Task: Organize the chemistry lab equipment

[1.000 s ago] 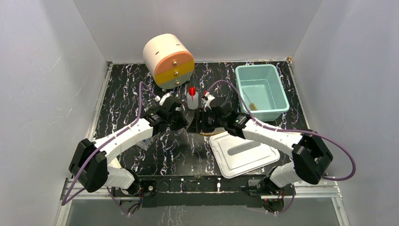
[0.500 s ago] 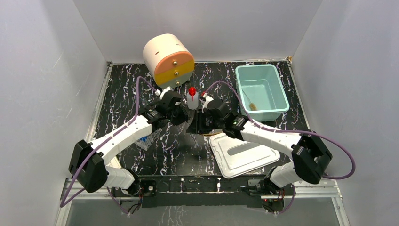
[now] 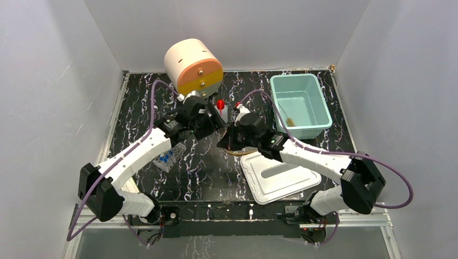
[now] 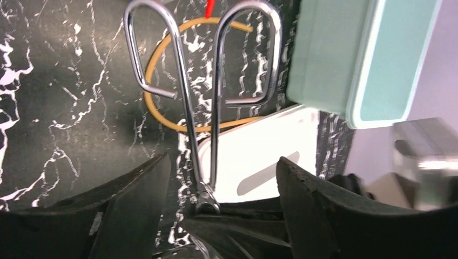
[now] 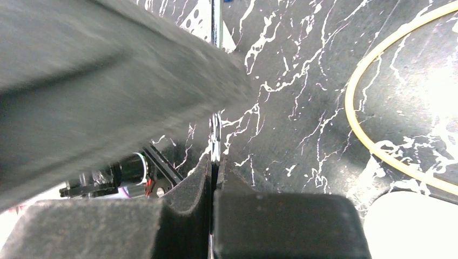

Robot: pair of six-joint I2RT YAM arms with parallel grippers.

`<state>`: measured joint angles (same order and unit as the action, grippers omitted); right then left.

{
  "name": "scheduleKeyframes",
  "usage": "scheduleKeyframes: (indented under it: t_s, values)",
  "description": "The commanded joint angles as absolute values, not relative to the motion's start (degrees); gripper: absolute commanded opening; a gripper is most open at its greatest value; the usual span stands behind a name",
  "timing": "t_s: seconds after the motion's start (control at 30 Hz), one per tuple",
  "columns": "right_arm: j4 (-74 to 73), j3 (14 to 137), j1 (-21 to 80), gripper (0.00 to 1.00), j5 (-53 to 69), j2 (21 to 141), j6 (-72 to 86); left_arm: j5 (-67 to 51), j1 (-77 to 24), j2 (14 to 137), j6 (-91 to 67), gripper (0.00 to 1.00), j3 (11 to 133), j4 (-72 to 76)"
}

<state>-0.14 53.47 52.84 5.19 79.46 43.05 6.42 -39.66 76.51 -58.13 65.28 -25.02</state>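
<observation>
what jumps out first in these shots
Mid-table, the right gripper is shut on the forceps, while the left gripper stands open with a finger on either side of them. Behind them, a cream-and-orange drum sits at back left and a teal bin at back right, with a white lid lying at front right.

I see a black desk [image 3: 135, 102] veined with white marbling. The drum [image 3: 190, 62] is cream with orange and yellow bands, the bin [image 3: 305, 131] teal, the lid [image 3: 281, 175] white. The forceps [image 4: 214, 118] are shiny silver, the tubing [image 4: 147, 102] tan, the nozzle [image 3: 220, 103] red, the caps [image 3: 167, 159] blue, the arms [image 3: 141, 152] white and black.
</observation>
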Motion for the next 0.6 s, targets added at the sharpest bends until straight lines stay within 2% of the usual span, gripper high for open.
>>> scheduleKeyframes:
  t_s: [0.0,0.2,0.37,0.57]
  values:
    - [2.3,54.64,52.44,0.0,1.36,74.75,39.66,5.84,-37.68,73.84,-54.28,0.75,72.76,-30.36]
    - [-4.21,58.2,47.75,0.0,-0.77,72.24,34.16,9.34,-37.09,69.21,-47.51,0.83,76.67,-31.38]
    - [-9.0,62.56,37.03,0.0,2.91,70.44,29.04,14.4,-37.09,61.87,-44.61,0.85,72.95,-30.51]
    - [-15.75,67.99,22.97,0.0,3.25,68.62,21.92,12.1,-37.05,56.29,-44.73,0.86,67.0,-31.89]
